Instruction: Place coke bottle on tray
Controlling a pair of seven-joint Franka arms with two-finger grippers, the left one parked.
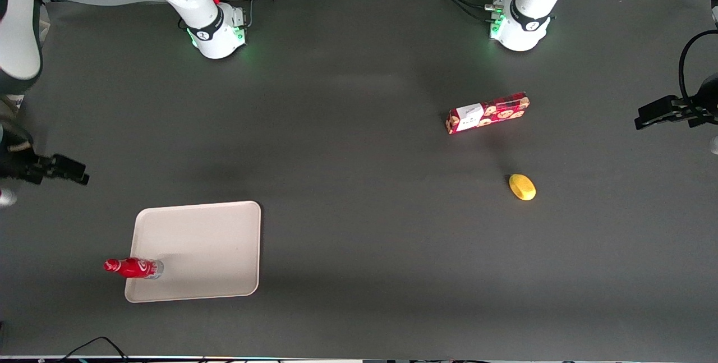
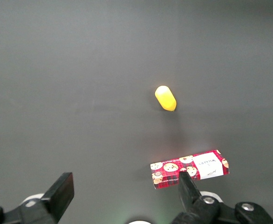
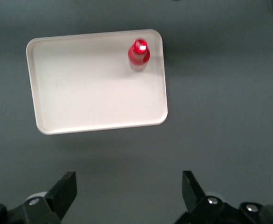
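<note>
The coke bottle (image 1: 133, 267) stands upright on the beige tray (image 1: 207, 245), in the tray corner nearest the front camera and toward the working arm's end of the table. The right wrist view shows the bottle (image 3: 139, 53) from above, its red cap up, just inside the rim of the tray (image 3: 80, 88). My right gripper (image 1: 70, 170) hangs above bare table, farther from the front camera than the tray and well apart from the bottle. The gripper (image 3: 129, 189) is open and holds nothing.
A red cookie box (image 1: 488, 112) lies toward the parked arm's end of the table, with a small yellow object (image 1: 522, 187) nearer the front camera than it. Both show in the left wrist view, the box (image 2: 188, 169) and the yellow object (image 2: 166, 98).
</note>
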